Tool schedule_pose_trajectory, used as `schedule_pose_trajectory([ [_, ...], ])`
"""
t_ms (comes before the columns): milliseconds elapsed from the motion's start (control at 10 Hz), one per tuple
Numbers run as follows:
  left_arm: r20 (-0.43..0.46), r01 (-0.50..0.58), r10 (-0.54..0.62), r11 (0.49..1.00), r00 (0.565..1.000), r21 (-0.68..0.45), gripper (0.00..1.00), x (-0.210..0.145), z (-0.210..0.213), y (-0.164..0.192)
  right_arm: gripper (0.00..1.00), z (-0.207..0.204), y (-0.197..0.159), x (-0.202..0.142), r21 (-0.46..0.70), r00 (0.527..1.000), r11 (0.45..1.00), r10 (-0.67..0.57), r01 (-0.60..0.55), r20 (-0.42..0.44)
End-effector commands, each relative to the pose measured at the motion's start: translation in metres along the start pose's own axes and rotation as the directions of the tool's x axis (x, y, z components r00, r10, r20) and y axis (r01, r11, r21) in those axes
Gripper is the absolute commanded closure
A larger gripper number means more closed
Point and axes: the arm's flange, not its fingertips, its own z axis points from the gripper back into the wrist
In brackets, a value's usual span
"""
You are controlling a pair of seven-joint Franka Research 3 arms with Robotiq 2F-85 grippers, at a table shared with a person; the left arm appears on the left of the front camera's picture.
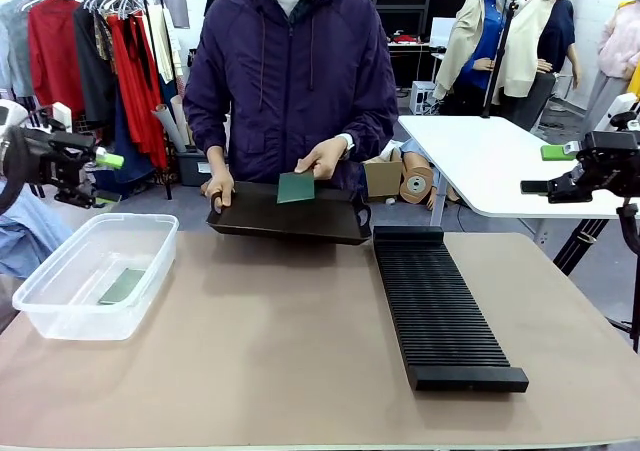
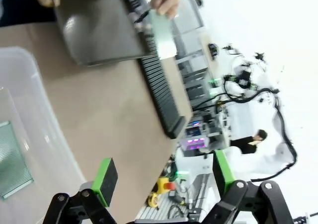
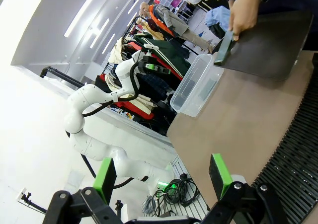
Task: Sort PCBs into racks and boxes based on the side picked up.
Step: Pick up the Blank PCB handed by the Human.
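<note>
Both jaws spread, empty, 1 PCB (image 1: 294, 189), corner hidden under person's hand (image 1: 325, 157) above tray (image 1: 290, 233)

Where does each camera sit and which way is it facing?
Front view: between the arms, facing across the table at the person; left gripper and right gripper at the edges.
Left wrist view: near the tub, looking toward the rack; its open fingers rise from the bottom.
Right wrist view: near the rack, looking toward the tub; its open fingers and the left arm show.
Both wrist views share the hand holding a PCB at the tray.
</note>
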Motion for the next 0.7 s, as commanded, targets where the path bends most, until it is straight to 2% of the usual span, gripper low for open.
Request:
schedule_pose_trajectory([
  [0,0.068,0.020,-0.014,0.997,0.998,-0.081,0.00,-0.0059,0.0062,-0.0072,0.00,0.0000,0.0018,0.0001,0.006,1.000,1.000,0.008,-0.008,0.003],
  [400,0.083,0.015,-0.003,0.989,0.997,-0.147,0.00,-0.0017,0.0043,-0.0099,0.00,0.0000,0.0018,0.0001,0.006,1.000,1.000,0.008,-0.008,0.003],
  [500,0.066,0.011,-0.005,0.996,0.998,-0.091,0.00,0.0018,0.0071,-0.0122,0.00,0.0000,0.0018,0.0001,0.006,1.000,1.000,0.008,-0.008,0.003],
  [600,0.066,0.011,-0.005,0.996,0.998,-0.091,0.00,0.0018,0.0071,-0.0122,0.00,0.0000,0.0018,0.0001,0.006,1.000,1.000,0.008,-0.008,0.003],
])
